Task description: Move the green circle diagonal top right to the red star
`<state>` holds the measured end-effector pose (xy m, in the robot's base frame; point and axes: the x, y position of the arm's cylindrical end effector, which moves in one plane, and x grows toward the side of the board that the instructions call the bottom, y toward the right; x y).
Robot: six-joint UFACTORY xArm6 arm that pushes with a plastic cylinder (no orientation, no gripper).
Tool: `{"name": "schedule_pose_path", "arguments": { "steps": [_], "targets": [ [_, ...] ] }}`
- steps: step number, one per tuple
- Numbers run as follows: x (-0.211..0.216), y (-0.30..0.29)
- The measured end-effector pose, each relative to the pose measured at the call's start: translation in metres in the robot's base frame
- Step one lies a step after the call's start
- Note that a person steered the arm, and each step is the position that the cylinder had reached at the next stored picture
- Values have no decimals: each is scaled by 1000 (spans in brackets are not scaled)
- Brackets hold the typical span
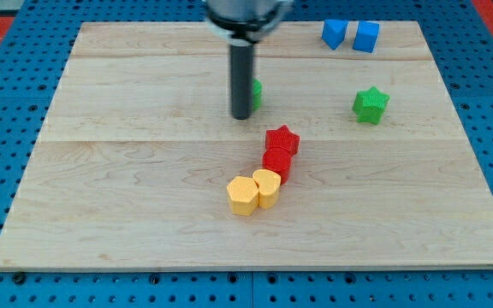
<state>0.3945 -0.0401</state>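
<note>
The green circle [256, 91] is mostly hidden behind my rod, only its right edge showing, above and left of the red star [282, 139]. My tip [240, 115] rests on the board at the green circle's lower left, touching or nearly touching it, and up-left of the red star.
A second red block [276, 162] sits just below the red star. Two yellow blocks [243, 195] [266, 186] lie below that. A green star [370, 103] is at the right. Two blue blocks [335, 33] [366, 37] sit at the view's top right. The wooden board [127, 171] lies on a blue pegboard.
</note>
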Motion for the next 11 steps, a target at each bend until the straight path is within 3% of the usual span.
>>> {"name": "schedule_pose_path", "arguments": {
  "steps": [1, 2, 3, 4, 6, 9, 11],
  "targets": [
    [-24, -27],
    [-40, 58],
    [-13, 93],
    [-9, 46],
    [-20, 39],
    [-7, 102],
    [50, 148]
  ]
}}
